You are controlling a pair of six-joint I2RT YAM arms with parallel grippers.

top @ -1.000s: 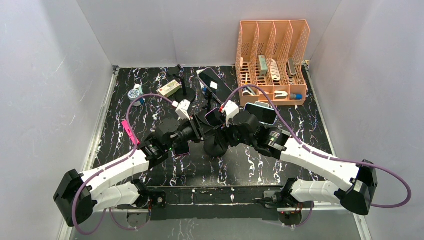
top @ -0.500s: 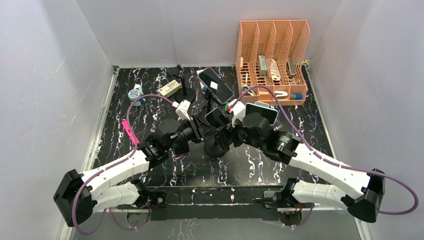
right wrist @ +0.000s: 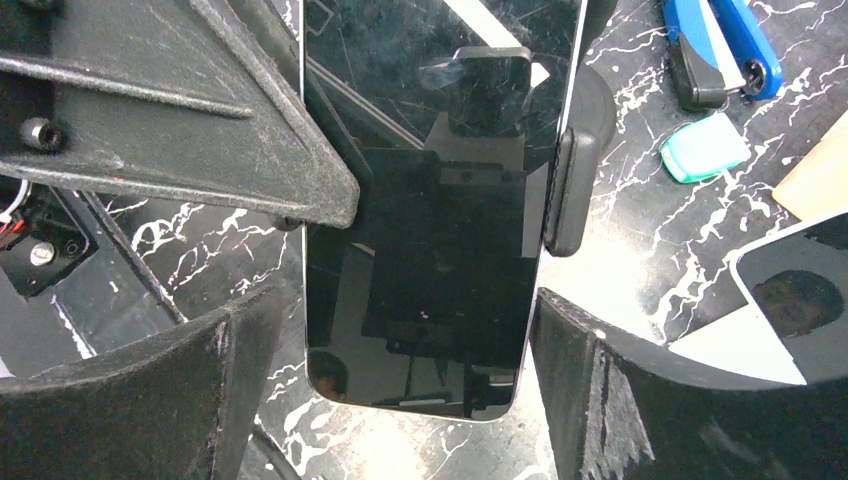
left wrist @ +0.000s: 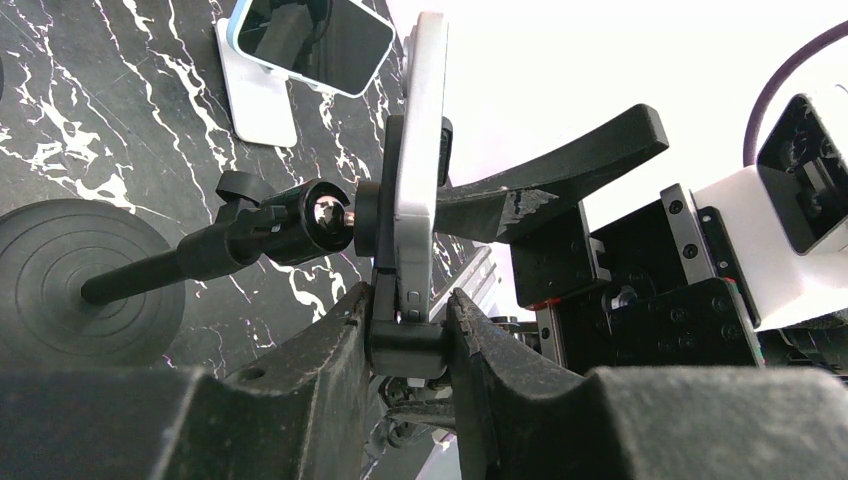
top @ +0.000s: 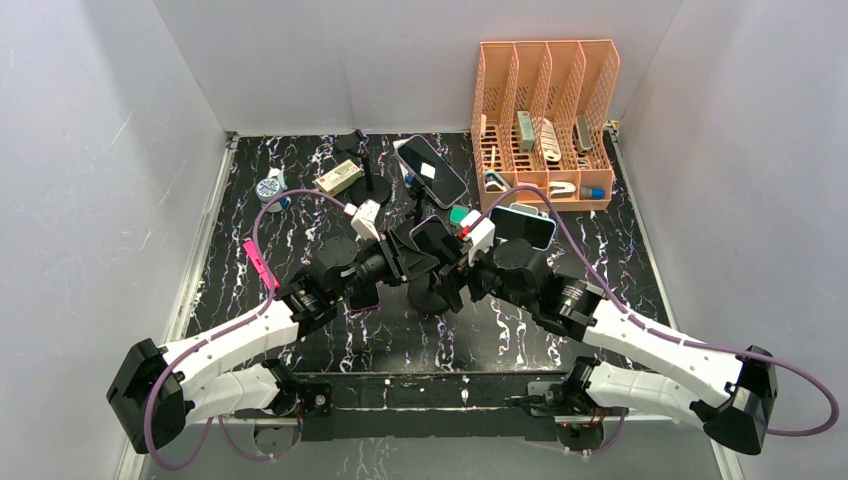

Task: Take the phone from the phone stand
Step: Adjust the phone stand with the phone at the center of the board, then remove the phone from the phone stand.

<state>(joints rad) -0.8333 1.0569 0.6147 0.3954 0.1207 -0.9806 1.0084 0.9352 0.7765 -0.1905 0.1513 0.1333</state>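
The left fingers (left wrist: pixel 300 370) are pinching the lower grip of the phone stand (left wrist: pixel 405 345), one pad pressed to each side of its black cradle piece. The phone (left wrist: pixel 422 140) stands edge-on in that cradle just above them, its pale rim upright. The stand's stem (left wrist: pixel 160 265) runs off to a round black base (left wrist: pixel 50 250) on the surface.

The right fingers (right wrist: pixel 620 390) are spread wide, one on each side of the phone's lower end. Gaps show between both pads and the phone's edges, so they are not touching it. In the right wrist view the dark screen lies between them, and a cradle clip (right wrist: pixel 572 190) grips its right edge.

From above, phone and stand sit near the middle of the marbled surface (top: pixel 625 250), between the two arms. A second phone (top: pixel 522 226) in a light-blue case stands just beyond, toward the right edge. An orange file rack (top: pixel 545 110) fills the far right corner.
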